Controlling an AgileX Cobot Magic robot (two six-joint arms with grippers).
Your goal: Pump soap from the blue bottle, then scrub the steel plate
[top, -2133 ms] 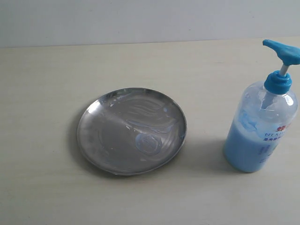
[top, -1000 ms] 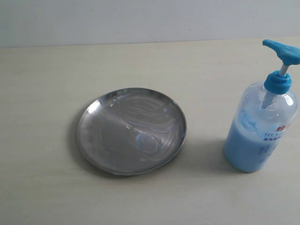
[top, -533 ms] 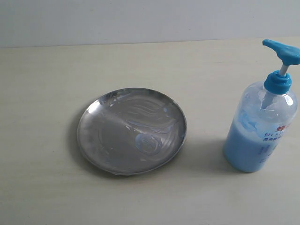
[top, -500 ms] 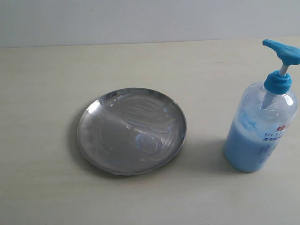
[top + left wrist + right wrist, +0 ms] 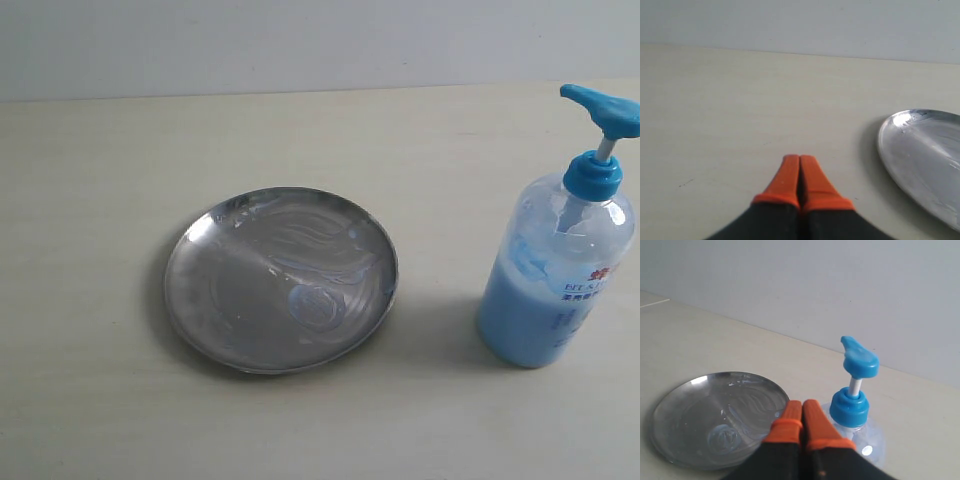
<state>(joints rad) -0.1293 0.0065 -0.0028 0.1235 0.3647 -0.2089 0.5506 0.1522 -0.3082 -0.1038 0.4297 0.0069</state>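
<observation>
Left gripper (image 5: pixel 799 165) and right gripper (image 5: pixel 802 410) are both pressed together, empty, poised clear while the plate (image 5: pixel 230 300) lies mid-frame and the bottle (image 5: pixel 553 285) stands upright at the right edge, pump head (image 5: pixel 603 108) raised, seemingly ready for pressing.

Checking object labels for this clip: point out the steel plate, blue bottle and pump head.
steel plate (image 5: pixel 232 300), exterior view, bare inner surface left of centre.
blue bottle (image 5: pixel 550 290), exterior view, middle of its body.
pump head (image 5: pixel 860 359), right wrist view, top of the blue nozzle.
</observation>
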